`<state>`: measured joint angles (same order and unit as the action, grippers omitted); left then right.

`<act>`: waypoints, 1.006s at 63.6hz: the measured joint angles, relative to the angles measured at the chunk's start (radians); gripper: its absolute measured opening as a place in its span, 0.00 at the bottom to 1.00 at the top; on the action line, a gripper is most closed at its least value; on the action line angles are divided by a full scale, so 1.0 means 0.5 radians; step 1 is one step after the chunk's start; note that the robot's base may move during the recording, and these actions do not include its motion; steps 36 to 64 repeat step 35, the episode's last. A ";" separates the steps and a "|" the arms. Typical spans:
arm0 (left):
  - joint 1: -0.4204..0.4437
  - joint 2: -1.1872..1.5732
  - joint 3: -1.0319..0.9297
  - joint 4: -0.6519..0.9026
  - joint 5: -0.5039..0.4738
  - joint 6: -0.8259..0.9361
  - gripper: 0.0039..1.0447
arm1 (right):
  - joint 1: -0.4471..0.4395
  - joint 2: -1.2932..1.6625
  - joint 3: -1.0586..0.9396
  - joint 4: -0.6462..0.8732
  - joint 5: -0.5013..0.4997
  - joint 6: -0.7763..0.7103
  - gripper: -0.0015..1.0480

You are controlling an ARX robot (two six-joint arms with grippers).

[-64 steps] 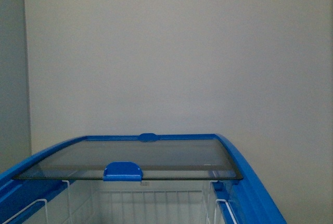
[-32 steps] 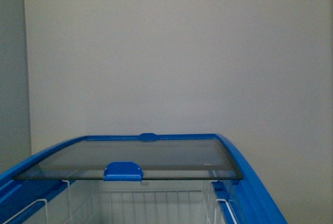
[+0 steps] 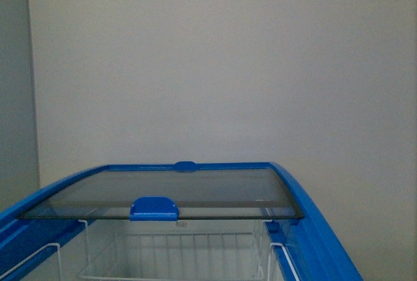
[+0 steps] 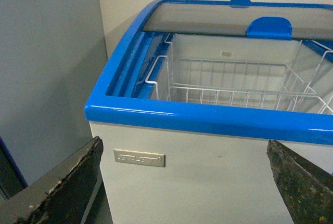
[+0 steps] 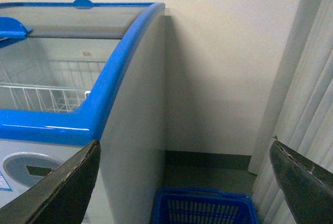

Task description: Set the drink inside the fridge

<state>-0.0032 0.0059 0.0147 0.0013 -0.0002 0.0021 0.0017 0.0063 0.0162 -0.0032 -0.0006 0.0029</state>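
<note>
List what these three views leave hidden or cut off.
- Drink: in no view.
- Fridge floor: left wrist view, hidden under the wire basket.
- Blue crate: right wrist view, cut by the picture's edge.
- Far compartment: front view, dim under the glass lid.
- Both tools: only the finger edges show.

In the front view, the white chest freezer with blue rim [image 3: 306, 209] sits slightly higher, and more of its white wire basket [image 3: 169, 255] shows.
</note>
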 joint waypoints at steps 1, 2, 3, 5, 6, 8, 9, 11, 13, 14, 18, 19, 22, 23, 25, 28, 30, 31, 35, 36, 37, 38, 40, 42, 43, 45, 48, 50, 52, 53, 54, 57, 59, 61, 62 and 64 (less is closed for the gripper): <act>0.000 0.000 0.000 0.000 0.001 0.000 0.92 | 0.000 0.000 0.000 0.000 -0.001 0.000 0.93; 0.000 0.000 0.000 0.000 0.000 0.000 0.92 | 0.000 0.000 0.000 0.000 -0.001 0.000 0.93; 0.000 0.000 0.000 0.000 0.001 0.000 0.92 | 0.000 0.000 0.000 0.000 -0.001 0.000 0.93; 0.000 0.000 0.000 0.000 0.000 0.000 0.92 | 0.000 0.000 0.000 0.000 -0.001 0.000 0.93; 0.000 0.000 0.000 0.000 0.001 0.000 0.92 | 0.000 0.000 0.000 0.000 -0.001 0.000 0.93; 0.000 0.000 0.000 0.000 0.000 0.000 0.92 | 0.000 0.000 0.000 0.000 0.000 0.000 0.93; 0.000 0.000 0.000 0.000 0.001 0.000 0.92 | 0.000 0.000 0.000 0.000 0.000 0.000 0.93; 0.000 0.000 0.000 0.000 0.001 0.000 0.92 | 0.000 0.000 0.000 0.000 0.000 0.000 0.93; 0.000 0.000 0.000 0.000 0.001 0.000 0.92 | 0.000 0.000 0.000 0.000 0.000 0.000 0.93; 0.000 0.000 0.000 0.000 0.001 0.000 0.92 | 0.000 0.000 0.000 0.000 -0.001 0.000 0.93; 0.000 0.000 0.000 0.000 0.001 0.000 0.92 | 0.000 0.000 0.000 0.000 0.000 0.000 0.93; 0.000 0.000 0.000 0.000 0.000 0.000 0.92 | 0.000 0.000 0.000 0.000 0.000 0.000 0.93; 0.000 0.000 0.000 0.000 0.001 0.000 0.92 | 0.000 0.000 0.000 0.000 0.000 0.000 0.93; 0.000 0.000 0.000 0.000 0.001 0.000 0.92 | 0.000 0.000 0.000 0.000 0.000 0.000 0.93; 0.000 0.000 0.000 0.000 0.000 0.000 0.92 | 0.000 0.000 0.000 0.000 0.000 0.000 0.93; 0.000 0.000 0.000 0.000 0.001 0.000 0.92 | 0.000 -0.001 0.000 0.000 -0.001 0.000 0.93; 0.000 0.000 0.000 0.000 0.000 0.000 0.92 | 0.000 -0.001 0.000 0.000 0.000 0.000 0.93; 0.000 0.000 0.000 0.000 0.001 0.000 0.92 | 0.000 -0.001 0.000 0.000 0.000 0.000 0.93; 0.000 0.000 0.000 0.000 0.000 0.000 0.92 | 0.000 -0.001 0.000 0.000 0.000 0.000 0.93; 0.000 0.000 0.000 0.000 0.000 0.000 0.92 | 0.000 -0.001 0.000 0.000 0.000 0.000 0.93; 0.000 0.000 0.000 0.000 0.000 0.000 0.92 | 0.000 -0.001 0.000 0.000 0.000 0.000 0.93; 0.000 0.000 0.000 0.000 0.000 0.000 0.92 | 0.000 -0.001 0.000 0.000 0.000 0.000 0.93; 0.000 0.000 0.000 0.000 0.000 0.000 0.92 | 0.000 -0.001 0.000 0.000 0.000 0.000 0.93; 0.000 0.000 0.000 0.000 0.000 0.000 0.92 | 0.000 -0.001 0.000 0.000 0.000 0.000 0.93; 0.000 0.000 0.000 0.000 0.000 0.000 0.92 | 0.000 -0.001 0.000 0.000 0.000 0.000 0.93; 0.000 0.000 0.000 0.000 0.000 0.000 0.92 | 0.000 -0.001 0.000 0.000 0.000 0.000 0.93; 0.000 0.000 0.000 0.000 0.000 0.000 0.92 | 0.000 -0.001 0.000 0.000 0.000 0.000 0.93; 0.000 0.000 0.000 0.000 0.000 0.000 0.92 | 0.000 -0.001 0.000 0.000 0.000 0.000 0.93; 0.000 0.000 0.000 0.000 0.000 0.000 0.92 | 0.000 -0.001 0.000 0.000 0.000 0.000 0.93; 0.000 0.000 0.000 0.000 0.000 0.000 0.92 | 0.000 -0.001 0.000 0.000 0.000 0.000 0.93; 0.000 0.000 0.000 0.000 0.000 0.000 0.92 | 0.000 -0.001 0.000 0.000 0.000 0.000 0.93; 0.000 0.000 0.000 0.000 0.000 0.000 0.92 | 0.000 -0.001 0.000 0.000 0.000 0.000 0.93; 0.000 0.000 0.000 0.000 0.000 0.000 0.92 | 0.000 -0.001 0.000 0.000 0.000 0.000 0.93; 0.000 0.000 0.000 0.000 0.000 0.000 0.92 | 0.000 -0.001 0.000 0.000 0.000 0.000 0.93; 0.000 0.000 0.000 0.000 0.000 0.000 0.92 | 0.000 -0.001 0.000 0.000 0.000 0.000 0.93; 0.000 0.000 0.000 0.000 0.000 0.000 0.92 | 0.000 -0.001 0.000 0.000 0.000 0.000 0.93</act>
